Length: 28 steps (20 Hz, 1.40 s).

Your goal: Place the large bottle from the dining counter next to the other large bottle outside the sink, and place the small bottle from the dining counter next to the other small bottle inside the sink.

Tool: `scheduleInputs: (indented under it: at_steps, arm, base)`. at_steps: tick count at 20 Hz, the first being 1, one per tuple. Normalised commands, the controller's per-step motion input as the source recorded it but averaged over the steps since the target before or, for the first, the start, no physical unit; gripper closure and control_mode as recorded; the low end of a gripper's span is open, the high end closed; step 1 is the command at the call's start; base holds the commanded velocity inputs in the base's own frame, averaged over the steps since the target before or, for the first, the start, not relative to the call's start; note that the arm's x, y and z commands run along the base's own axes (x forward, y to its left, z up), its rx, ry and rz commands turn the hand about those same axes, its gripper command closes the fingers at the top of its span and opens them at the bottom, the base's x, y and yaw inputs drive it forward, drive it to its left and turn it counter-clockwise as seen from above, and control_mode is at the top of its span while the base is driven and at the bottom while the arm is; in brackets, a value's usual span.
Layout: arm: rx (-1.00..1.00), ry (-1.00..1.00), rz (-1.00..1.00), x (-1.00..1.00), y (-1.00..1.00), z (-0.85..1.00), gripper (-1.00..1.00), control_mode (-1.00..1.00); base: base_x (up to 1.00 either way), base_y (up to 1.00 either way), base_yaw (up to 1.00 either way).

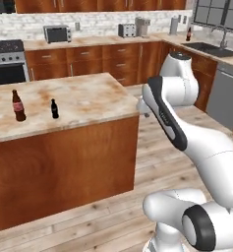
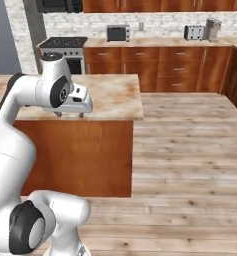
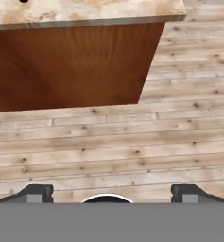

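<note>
Beyond the claw (image 3: 108, 193) (its jaws spread wide, holding nothing), the large bottle (image 1: 18, 106) and small black bottle (image 1: 54, 109) stand upright, near each other, on the bench (image 1: 83, 106).

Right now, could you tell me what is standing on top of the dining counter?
On the dining counter stand the large bottle and, to its right, the small black bottle, apart from each other. In the right base view the arm covers part of the top.
</note>
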Motion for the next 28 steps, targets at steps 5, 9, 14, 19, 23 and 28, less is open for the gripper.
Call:
scheduleInputs:
  at_steps: [5,9,14,19,23,28]
  arm:
    - [0.0,0.0,0.0,0.0,0.0,0.0,-1.0,1.0]
    - [0.0,0.0,0.0,0.0,0.0,0.0,-1.0,1.0]
    - [0.0,0.0,0.0,0.0,0.0,0.0,-1.0,1.0]
    - [0.0,0.0,0.0,0.0,0.0,0.0,-1.0,1.0]
    - [0.0,0.0,0.0,0.0,0.0,0.0,-1.0,1.0]
    - [0.0,0.0,0.0,0.0,0.0,0.0,-1.0,1.0]
  base:
    - [0.03,0.22,0.25]
    - [0.0,0.33,0.19]
    - [0.26,0.74,0.04]
    - [0.48,0.97,0.0]
    - [0.26,0.83,0.0]
    - [0.11,0.46,0.0]
